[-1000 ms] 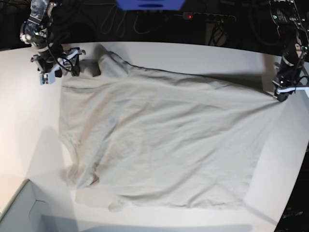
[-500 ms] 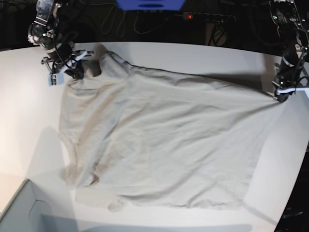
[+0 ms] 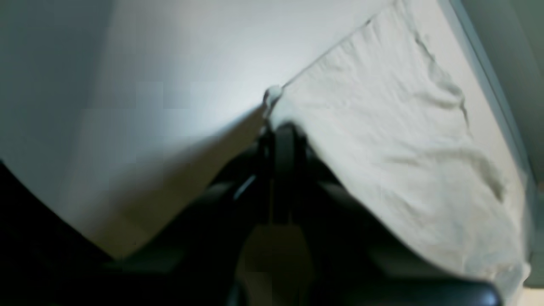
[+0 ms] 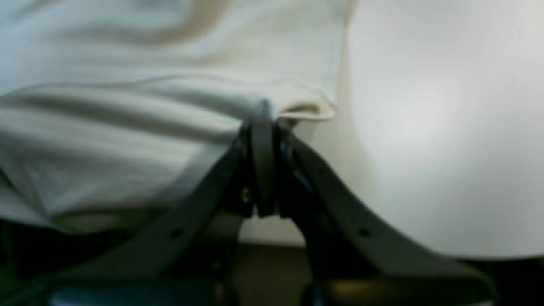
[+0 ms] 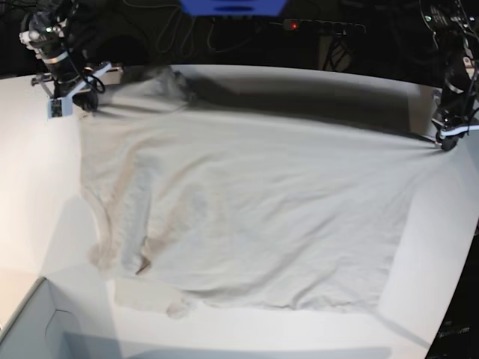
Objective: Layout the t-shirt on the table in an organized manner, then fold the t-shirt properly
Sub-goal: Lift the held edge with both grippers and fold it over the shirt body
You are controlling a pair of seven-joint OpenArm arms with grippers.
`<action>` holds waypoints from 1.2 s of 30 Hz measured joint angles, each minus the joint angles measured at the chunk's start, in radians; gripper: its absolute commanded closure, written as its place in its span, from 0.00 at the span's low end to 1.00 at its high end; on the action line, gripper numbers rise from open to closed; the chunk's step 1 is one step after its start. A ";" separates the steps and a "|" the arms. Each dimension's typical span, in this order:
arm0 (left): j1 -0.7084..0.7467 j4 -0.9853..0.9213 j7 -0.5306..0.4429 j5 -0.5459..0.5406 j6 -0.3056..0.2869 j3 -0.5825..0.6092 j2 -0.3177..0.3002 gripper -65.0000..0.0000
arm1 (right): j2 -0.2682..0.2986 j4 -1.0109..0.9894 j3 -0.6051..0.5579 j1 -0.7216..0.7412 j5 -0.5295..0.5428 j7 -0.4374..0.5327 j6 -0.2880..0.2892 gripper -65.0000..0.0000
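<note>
both my grippers, left [image 5: 447, 142] and right [image 5: 84, 105], pinch far corners of the limp, light beige-grey cotton t-shirt [image 5: 247, 209]; soft, drapes easily, grip hems only.

backdrop: dark | cables [image 5: 187, 34] | blue object [image 5: 233, 7] | pale box [image 5: 30, 329]

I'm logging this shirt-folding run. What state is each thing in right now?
t-shirt: spread over the table, wrinkled, not folded, far edge raised and pulled taut between both pincers.
left pincer: shut on the t-shirt's far corner.
right pincer: shut on the t-shirt's opposite far corner.
table: white, bearing the shirt.
box corner: at the near edge, apart from the shirt.
</note>
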 measured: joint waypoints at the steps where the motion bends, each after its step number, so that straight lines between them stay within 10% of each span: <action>1: 0.000 0.000 0.002 0.000 0.000 -0.013 0.006 1.00 | 0.000 0.000 -0.017 -0.011 -0.005 -0.001 0.000 1.00; 23: -0.117 -0.088 -0.008 0.014 -0.001 -0.022 0.014 1.00 | -0.004 0.060 -0.040 0.139 -0.005 -0.002 -0.002 1.00; 36: -0.285 -0.317 0.004 0.015 0.002 0.069 -0.083 1.00 | 0.029 -0.162 -0.040 0.357 -0.011 0.003 0.000 1.00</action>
